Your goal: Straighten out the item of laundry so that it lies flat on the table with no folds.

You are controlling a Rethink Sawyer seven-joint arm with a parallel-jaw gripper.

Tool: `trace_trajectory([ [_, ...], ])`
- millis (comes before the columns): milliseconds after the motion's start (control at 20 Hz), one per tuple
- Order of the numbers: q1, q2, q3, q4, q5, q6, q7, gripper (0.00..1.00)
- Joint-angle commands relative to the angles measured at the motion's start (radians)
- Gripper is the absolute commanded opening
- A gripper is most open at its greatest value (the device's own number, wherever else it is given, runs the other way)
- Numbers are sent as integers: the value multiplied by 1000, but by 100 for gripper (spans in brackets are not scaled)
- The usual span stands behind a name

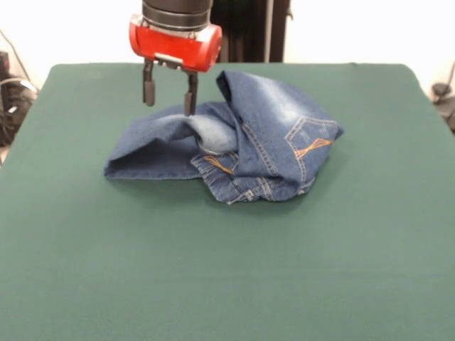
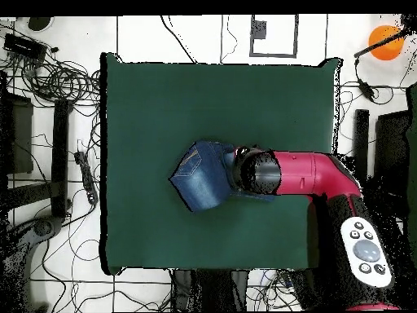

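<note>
The item of laundry [image 1: 249, 142] is a pair of blue denim jeans with orange stitching, bunched and folded over itself near the middle of the green table [image 1: 227, 270]. A stitched pocket faces up on its right part, and a folded leg reaches out to the left. My gripper [image 1: 169, 94] hangs open just above the left rear part of the heap, its fingers apart and holding nothing. In the overhead view the jeans [image 2: 199, 177] lie left of the arm's red wrist, which hides the gripper and the cloth's right part.
The table's cloth [image 2: 163, 106] stretches wide on all sides of the jeans. The red and black arm [image 2: 313, 175] crosses the table's right side in the overhead view. Cables and equipment lie on the floor around the table.
</note>
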Motion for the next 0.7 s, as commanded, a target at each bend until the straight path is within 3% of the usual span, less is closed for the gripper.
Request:
trace_trajectory([
  [50,4,39,115,146,-50,-97,-98,100],
  [700,-5,31,103,199,-90,-182,-70,100],
])
